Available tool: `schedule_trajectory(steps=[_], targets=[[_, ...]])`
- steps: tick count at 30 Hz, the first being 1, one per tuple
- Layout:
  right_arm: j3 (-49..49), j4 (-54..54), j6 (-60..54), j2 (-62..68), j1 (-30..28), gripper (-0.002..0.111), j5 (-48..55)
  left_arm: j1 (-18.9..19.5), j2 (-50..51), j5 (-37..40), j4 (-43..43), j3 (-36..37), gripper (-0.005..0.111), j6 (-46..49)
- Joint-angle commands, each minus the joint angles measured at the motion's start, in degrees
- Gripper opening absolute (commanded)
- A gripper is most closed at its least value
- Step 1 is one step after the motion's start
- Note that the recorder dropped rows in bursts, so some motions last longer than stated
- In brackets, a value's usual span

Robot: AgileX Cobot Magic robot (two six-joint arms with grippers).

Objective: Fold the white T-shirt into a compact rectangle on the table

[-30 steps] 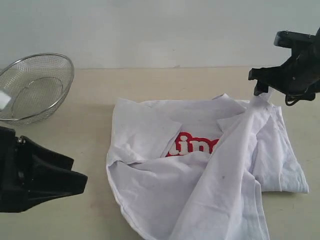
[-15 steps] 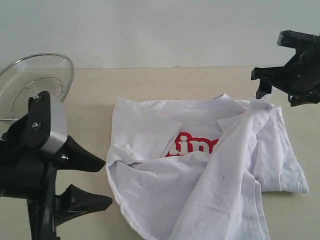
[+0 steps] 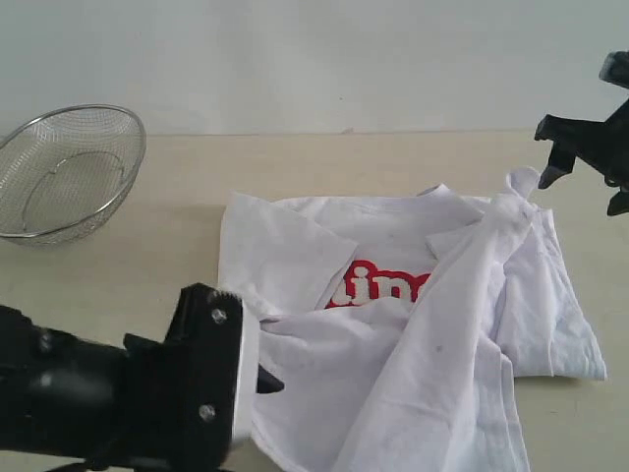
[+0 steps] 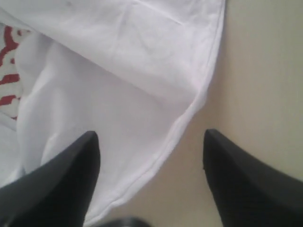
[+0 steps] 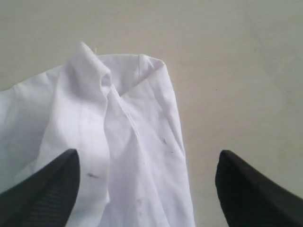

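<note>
White T-shirt (image 3: 413,334) is on the surface (image 3: 295,162), right of centre in the exterior view. It's crumpled, not a rectangle yet. One sleeve side is folded in over the chest. A long flap runs diagonally from the near edge up to the far right corner and covers part of the red band (image 3: 378,287) with its lettering.

Left gripper (image 4: 151,137) is open, nothing held. Its wrist view shows one finger over cloth and the other over bare surface, with the shirt hem running between them. The exterior view puts it at the shirt's near left edge.

Right gripper (image 5: 147,156) is wide open too, and empty. It hangs by the far right corner, where a pinched peak of cloth (image 3: 519,182) stands up. I can't tell whether it touches.

Mesh bowl (image 3: 69,172) is far left, well apart from the shirt.
</note>
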Motion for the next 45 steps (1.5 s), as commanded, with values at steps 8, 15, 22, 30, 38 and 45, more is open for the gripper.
schedule_trajectory(steps=[8, 15, 22, 30, 38, 45], targets=[[-0.3, 1.4, -2.0, -0.8, -0.4, 0.071, 1.3, -14.4, 18.0, -5.4, 0.1, -14.2, 0.060, 0.7], [-0.3, 1.5, -2.0, -0.8, -0.4, 0.071, 2.1, -21.4, 27.5, -5.1, 0.1, -22.3, 0.060, 0.7], [-0.3, 1.5, -2.0, -0.8, -0.4, 0.071, 2.1, -22.8, 31.8, -6.0, -3.6, -27.9, 0.060, 0.7], [-0.3, 1.5, -2.1, -0.8, -0.4, 0.071, 2.3, -23.2, 36.2, -3.6, -5.6, -32.0, 0.060, 0.7], [-0.3, 1.6, -2.1, -0.8, -0.4, 0.071, 2.1, -23.2, 38.1, -3.3, -6.6, -33.6, 0.060, 0.7], [-0.3, 1.6, -2.2, -0.8, -0.4, 0.071, 2.1, -23.2, 40.3, -4.8, -7.2, -33.9, 0.060, -0.3]])
